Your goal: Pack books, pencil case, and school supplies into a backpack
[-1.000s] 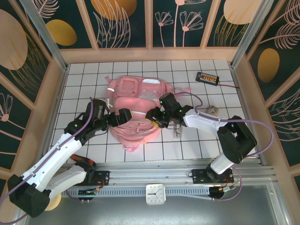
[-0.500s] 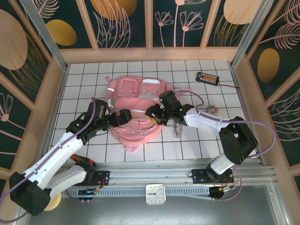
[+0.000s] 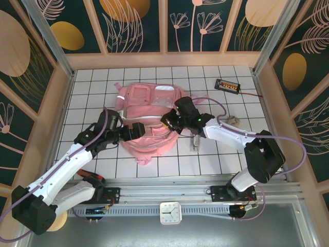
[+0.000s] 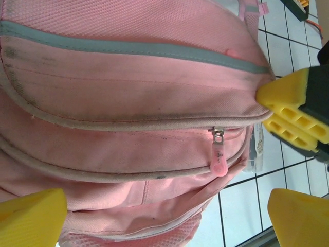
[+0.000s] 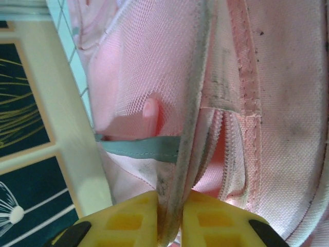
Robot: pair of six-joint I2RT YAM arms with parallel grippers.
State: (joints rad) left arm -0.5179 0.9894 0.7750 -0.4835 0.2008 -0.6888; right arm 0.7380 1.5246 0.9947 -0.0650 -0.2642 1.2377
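Note:
The pink backpack (image 3: 149,123) lies flat mid-table, its pink zipper pull (image 4: 219,160) hanging at the seam. My right gripper (image 3: 168,122) is at its right edge, shut (image 5: 171,221) on the backpack's dirty pale piping beside a gaping zipper. My left gripper (image 3: 134,130) hovers at the backpack's left side, open, its yellow fingers (image 4: 31,216) wide apart with pink fabric below them and nothing between them (image 4: 164,224). A long clear packet, the school supplies (image 3: 195,140), lies on the table just right of the backpack (image 4: 255,149). The books and the pencil case are out of view.
A small black device (image 3: 228,85) with orange dots and a cable sits at the back right. A small crumpled object (image 3: 234,121) lies behind the right arm. Wooden walls enclose the tiled table (image 3: 92,92). A clock (image 3: 170,212) stands at the near rail.
My right gripper has shifted slightly toward the back and closed on the backpack's piping. My left gripper has hardly moved, still open.

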